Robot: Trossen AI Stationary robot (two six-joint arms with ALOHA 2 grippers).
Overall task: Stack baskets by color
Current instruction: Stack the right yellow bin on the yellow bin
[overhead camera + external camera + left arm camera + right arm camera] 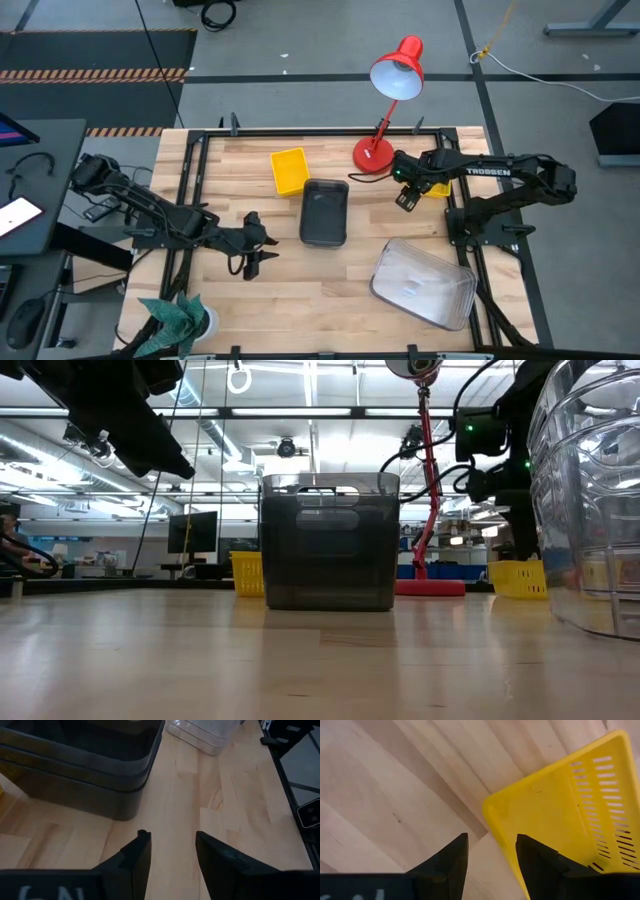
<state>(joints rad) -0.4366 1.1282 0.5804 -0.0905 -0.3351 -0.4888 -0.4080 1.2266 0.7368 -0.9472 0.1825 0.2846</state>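
Observation:
One yellow basket [290, 170] stands at the far middle of the table. Beside it is a dark grey basket [324, 212], which in the left wrist view [85, 765] looks like two nested ones. A clear basket [423, 283] lies at the near right. A second yellow basket [438, 190] [560, 810] sits under my right arm. My right gripper [491, 847] is open and points down over this basket's corner, one finger over the inside and one outside. My left gripper [172, 850] is open above bare wood, left of the grey basket.
A red desk lamp [385, 100] stands at the far edge between the baskets and my right arm. A green plant [180, 315] sits at the near left corner. Black rails [190, 180] frame the tabletop. Bare wood lies between the grey and clear baskets.

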